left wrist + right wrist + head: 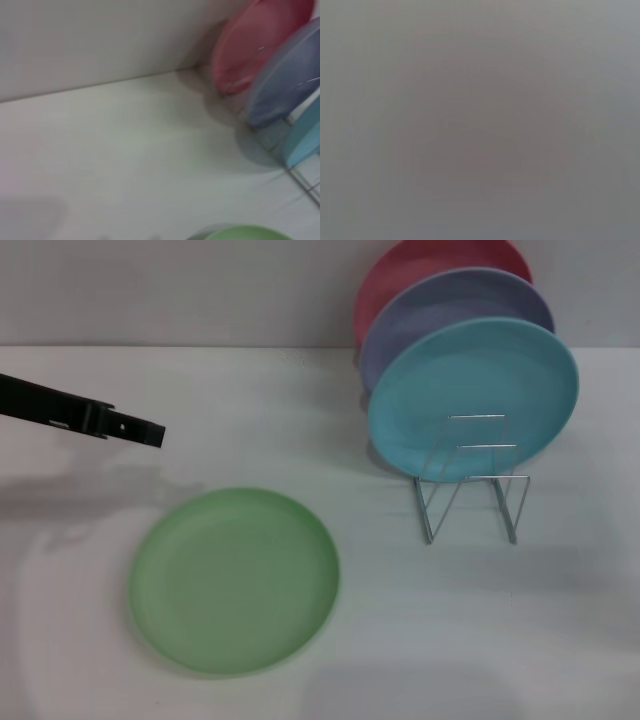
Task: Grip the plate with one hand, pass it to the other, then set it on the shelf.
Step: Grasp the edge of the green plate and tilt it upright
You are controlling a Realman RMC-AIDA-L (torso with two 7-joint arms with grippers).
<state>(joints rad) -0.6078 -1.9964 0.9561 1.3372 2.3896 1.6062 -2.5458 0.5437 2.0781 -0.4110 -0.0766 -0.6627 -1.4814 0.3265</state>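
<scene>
Light-green plate point(234, 581): flat on counter point(560, 640). My left hand point(150, 433) beside it, grip state untellable; approach rim low, pinch edge.

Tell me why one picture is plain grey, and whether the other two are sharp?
Right wrist view: an even grey blur, nothing recognisable. Left wrist view: soft throughout, the pink plate and green plate smeared. Head view: clearest, with soft shadows on the table beside the green plate and below the left tool.
</scene>
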